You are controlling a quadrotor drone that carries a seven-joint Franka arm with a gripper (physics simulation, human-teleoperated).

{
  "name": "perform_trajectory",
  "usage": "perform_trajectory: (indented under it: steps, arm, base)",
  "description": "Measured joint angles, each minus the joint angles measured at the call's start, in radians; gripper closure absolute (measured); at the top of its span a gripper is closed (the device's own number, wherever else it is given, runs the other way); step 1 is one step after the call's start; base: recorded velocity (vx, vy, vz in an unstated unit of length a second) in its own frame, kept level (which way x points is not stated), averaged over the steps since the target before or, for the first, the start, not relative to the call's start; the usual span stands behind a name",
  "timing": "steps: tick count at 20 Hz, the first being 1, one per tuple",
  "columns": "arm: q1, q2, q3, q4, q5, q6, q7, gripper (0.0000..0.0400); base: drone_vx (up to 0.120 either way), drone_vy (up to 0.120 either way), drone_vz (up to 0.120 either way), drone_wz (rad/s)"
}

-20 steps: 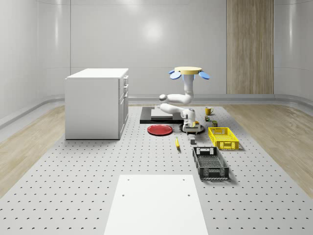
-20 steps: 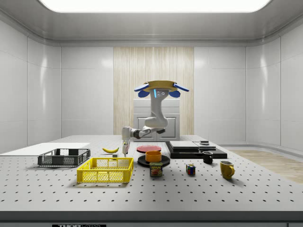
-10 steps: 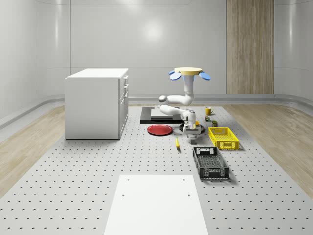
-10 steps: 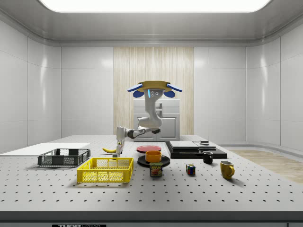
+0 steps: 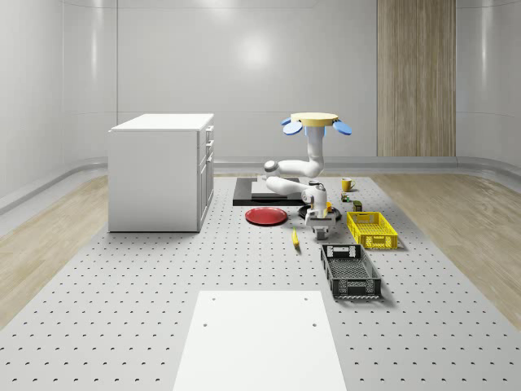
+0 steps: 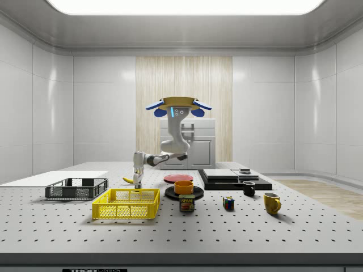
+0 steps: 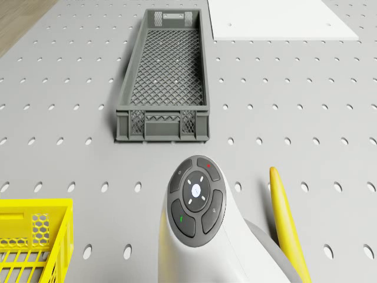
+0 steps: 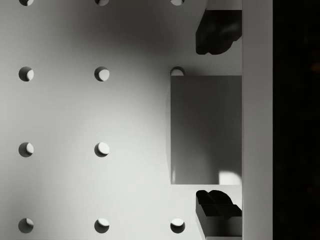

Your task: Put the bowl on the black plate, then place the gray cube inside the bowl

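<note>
We hover over the bench (image 5: 122, 285) near the black plate (image 6: 184, 194), where the orange bowl (image 6: 184, 187) already sits. Our arm reaches down toward the gray cube (image 8: 206, 129), which lies on the bench between the banana (image 5: 295, 238) and the yellow crate (image 5: 372, 230). Our gripper (image 8: 218, 120) hangs just above the cube, fingers (image 8: 217, 31) spread open on either side, holding nothing.

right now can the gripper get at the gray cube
Probably yes. In the wrist view the gray cube lies on the table between the two dark fingers, which stand open on either side of it, with nothing between. The drone hovers above the table, arm reaching down.
</note>
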Motion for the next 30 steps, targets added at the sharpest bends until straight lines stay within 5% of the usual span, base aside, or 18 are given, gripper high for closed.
perform_trajectory:
  steps: [12, 15, 18, 30]
  arm:
    - [-0.002, 0.008, -0.031, 0.032, -0.030, 0.016, -0.022, 0.0000]
    - [-0.005, 0.011, -0.030, 0.037, -0.030, 0.015, -0.023, 0.0079]
    - [-0.006, 0.014, -0.029, 0.040, -0.030, 0.014, -0.024, 0.0116]
    - [0.007, 0.014, 0.041, 0.011, 0.035, -0.021, -0.023, 0.0148]
  base:
    - [0.000, 0.000, 0.000, 0.000]
    - [0.000, 0.000, 0.000, 0.000]
    - [0.000, 0.000, 0.000, 0.000]
    - [0.000, 0.000, 0.047, 0.000]
